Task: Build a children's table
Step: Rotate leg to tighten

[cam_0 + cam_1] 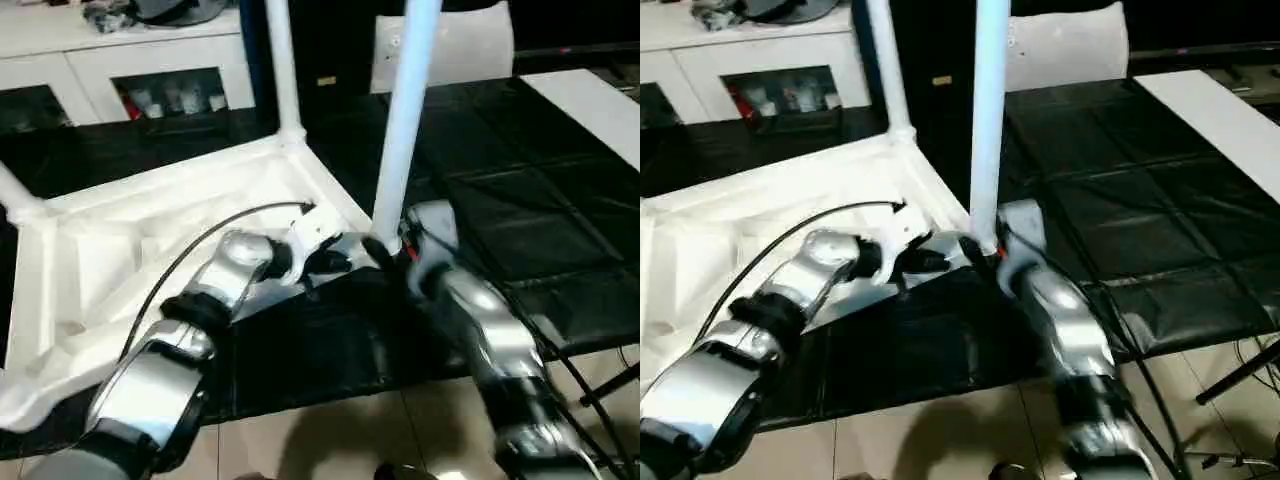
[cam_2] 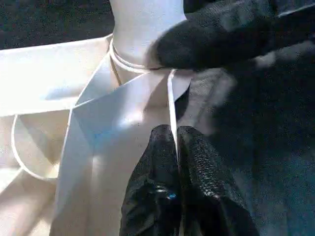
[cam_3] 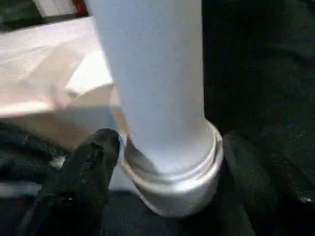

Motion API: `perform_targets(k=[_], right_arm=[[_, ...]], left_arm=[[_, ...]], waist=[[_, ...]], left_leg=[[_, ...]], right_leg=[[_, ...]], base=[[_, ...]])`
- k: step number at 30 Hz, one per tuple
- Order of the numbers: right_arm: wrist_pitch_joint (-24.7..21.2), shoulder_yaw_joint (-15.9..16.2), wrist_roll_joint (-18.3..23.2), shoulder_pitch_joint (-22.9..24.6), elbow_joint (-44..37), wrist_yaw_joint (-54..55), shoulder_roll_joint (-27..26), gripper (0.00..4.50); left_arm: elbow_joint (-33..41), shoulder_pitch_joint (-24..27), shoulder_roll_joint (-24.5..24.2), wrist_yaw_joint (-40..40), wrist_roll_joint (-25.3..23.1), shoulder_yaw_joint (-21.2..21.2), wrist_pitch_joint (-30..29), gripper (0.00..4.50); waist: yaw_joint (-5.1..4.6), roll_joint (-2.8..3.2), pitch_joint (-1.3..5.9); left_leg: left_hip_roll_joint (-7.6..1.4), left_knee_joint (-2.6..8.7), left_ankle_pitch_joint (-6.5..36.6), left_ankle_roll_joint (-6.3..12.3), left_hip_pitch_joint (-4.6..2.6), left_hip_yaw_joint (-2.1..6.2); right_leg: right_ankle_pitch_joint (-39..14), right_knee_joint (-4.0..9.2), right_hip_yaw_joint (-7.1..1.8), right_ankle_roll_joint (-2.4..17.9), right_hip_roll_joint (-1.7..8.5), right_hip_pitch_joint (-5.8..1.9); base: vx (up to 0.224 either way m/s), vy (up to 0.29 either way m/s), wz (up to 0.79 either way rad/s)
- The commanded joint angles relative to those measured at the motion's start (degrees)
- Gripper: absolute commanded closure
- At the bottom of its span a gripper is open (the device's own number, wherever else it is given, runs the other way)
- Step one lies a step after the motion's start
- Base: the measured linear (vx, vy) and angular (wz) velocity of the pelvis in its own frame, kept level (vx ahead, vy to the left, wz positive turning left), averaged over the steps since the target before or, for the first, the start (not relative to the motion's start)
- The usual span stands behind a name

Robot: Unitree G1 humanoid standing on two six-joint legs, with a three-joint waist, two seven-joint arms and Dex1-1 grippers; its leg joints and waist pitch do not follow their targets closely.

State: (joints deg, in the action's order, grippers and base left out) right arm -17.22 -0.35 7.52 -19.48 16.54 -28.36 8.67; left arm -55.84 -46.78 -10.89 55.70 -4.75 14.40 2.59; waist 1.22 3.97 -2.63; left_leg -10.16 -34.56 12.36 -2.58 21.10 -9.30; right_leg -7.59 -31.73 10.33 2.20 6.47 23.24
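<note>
A white plastic tabletop [image 1: 150, 250] lies upside down on the black desk [image 1: 520, 200]. The left gripper [image 2: 176, 140], pressed together, pinches its rim wall beside the near corner. The right gripper [image 3: 167, 162] is spread around the base of an upright leg [image 1: 405, 120] in that corner socket. Holding the rim steady should let the leg seat fully. Three legs stand in view.

The head views are dim and soft, with motion blur smearing the right forearm [image 1: 490, 340] and a bright strip of bare white table beside the black cover. In the left wrist view the tabletop [image 2: 44, 73] glares almost to pure white. The right wrist view is blurred throughout, the leg [image 3: 152, 83] hazy against deep shadow.
</note>
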Motion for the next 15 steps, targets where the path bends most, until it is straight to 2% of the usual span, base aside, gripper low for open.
perform_targets(k=[1, 3, 5, 6, 7, 8, 9, 11, 12, 15], right_arm=[[1.20, 1.37, 1.25, 2.10, -4.00, -5.44, 2.60, 0.44], [2.27, 1.96, 2.02, 4.37, -6.28, -9.30, 5.21, 0.27], [2.21, 2.09, 3.23, 5.92, -8.56, -11.80, 6.79, 0.10], [1.81, 2.26, 4.08, 6.71, -10.23, -13.22, 7.53, 0.03], [1.37, 2.38, 4.85, 7.27, -11.73, -14.27, 7.98, 0.03], [1.18, 2.41, 5.19, 7.47, -12.36, -14.67, 8.09, 0.03], [0.59, 2.48, 6.30, 8.03, -14.31, -15.91, 8.37, 0.03], [-0.69, 2.64, 7.47, 8.57, -16.86, -16.51, 8.82, 0.03], [-1.25, 2.68, 7.96, 8.84, -18.03, -16.64, 9.04, 0.00], [-2.35, 2.74, 8.94, 9.76, -20.31, -17.21, 9.74, 0.00]], left_arm=[[1.14, 0.91, -1.15, 2.47, -0.01, 0.60, 2.00, 4.50], [1.07, 1.28, -1.68, 3.01, -0.02, 0.50, 3.12, 4.50], [1.07, 1.57, -1.93, 3.45, 0.08, 0.23, 3.88, 4.50], [1.23, 1.80, -1.90, 3.19, 0.38, -0.24, 4.06, 4.50], [1.54, 2.08, -1.74, 2.94, 0.96, -0.89, 3.96, 4.50], [1.76, 2.21, -1.67, 2.98, 1.32, -1.17, 3.76, 4.50], [2.47, 2.62, -1.41, 3.18, 2.56, -2.12, 3.01, 4.50], [4.03, 3.34, -1.50, 4.43, 3.75, -2.62, 1.00, 4.50], [4.88, 3.79, -1.67, 4.66, 3.92, -2.65, 0.58, 4.07], [6.80, 4.88, -1.68, 4.43, 4.80, -3.34, -0.17, 3.93]], waist=[[0.38, -0.61, 4.32], [1.02, -0.74, 4.04], [1.07, -0.76, 3.86], [1.06, -1.08, 3.84], [1.05, -1.03, 3.72], [1.05, -1.03, 3.72], [1.00, -1.33, 3.73], [1.11, -1.12, 3.96], [1.18, -1.08, 4.01], [1.37, -0.93, 4.30]], left_leg=[[-2.83, 3.34, 4.87, 8.68, 0.22, 0.86], [-2.84, 3.73, 8.48, 6.43, -0.20, 0.61], [-2.79, 3.86, 10.41, 5.40, -0.33, 0.66], [-2.75, 3.85, 11.11, 5.19, -0.38, 0.63], [-2.71, 3.91, 11.57, 5.12, -0.43, 0.65], [-2.71, 3.91, 11.57, 5.12, -0.43, 0.65], [-2.60, 3.90, 11.50, 5.12, -0.29, 0.66], [-2.74, 3.89, 10.19, 5.20, -0.30, 0.74], [-2.88, 3.93, 9.15, 5.56, -0.21, 0.82], [-3.24, 3.86, 7.11, 6.08, -0.17, 0.89]], right_leg=[[-12.28, 3.01, -3.73, 8.37, 3.75, -4.82], [-19.63, 3.99, -3.81, 6.03, 3.65, -4.49], [-22.94, 4.37, -3.75, 4.75, 3.55, -4.33], [-23.96, 4.60, -3.75, 4.05, 3.49, -4.23], [-24.86, 4.73, -3.72, 3.71, 3.47, -4.18], [-24.86, 4.73, -3.72, 3.71, 3.47, -4.18], [-25.57, 4.89, -3.65, 3.18, 3.48, -4.17], [-24.18, 4.54, -3.76, 3.60, 3.53, -4.15], [-22.54, 4.30, -3.87, 4.10, 3.52, -4.15], [-17.46, 3.54, -4.13, 5.90, 3.58, -4.07]], base=[[0.000, 0.000, 0.00], [0.000, 0.000, 0.00], [0.000, 0.000, 0.00], [0.000, 0.000, 0.00], [0.000, 0.000, 0.00], [0.000, 0.000, 0.00], [0.000, 0.000, 0.00], [0.000, 0.000, 0.00], [0.000, 0.000, 0.00], [0.000, 0.000, 0.00]])
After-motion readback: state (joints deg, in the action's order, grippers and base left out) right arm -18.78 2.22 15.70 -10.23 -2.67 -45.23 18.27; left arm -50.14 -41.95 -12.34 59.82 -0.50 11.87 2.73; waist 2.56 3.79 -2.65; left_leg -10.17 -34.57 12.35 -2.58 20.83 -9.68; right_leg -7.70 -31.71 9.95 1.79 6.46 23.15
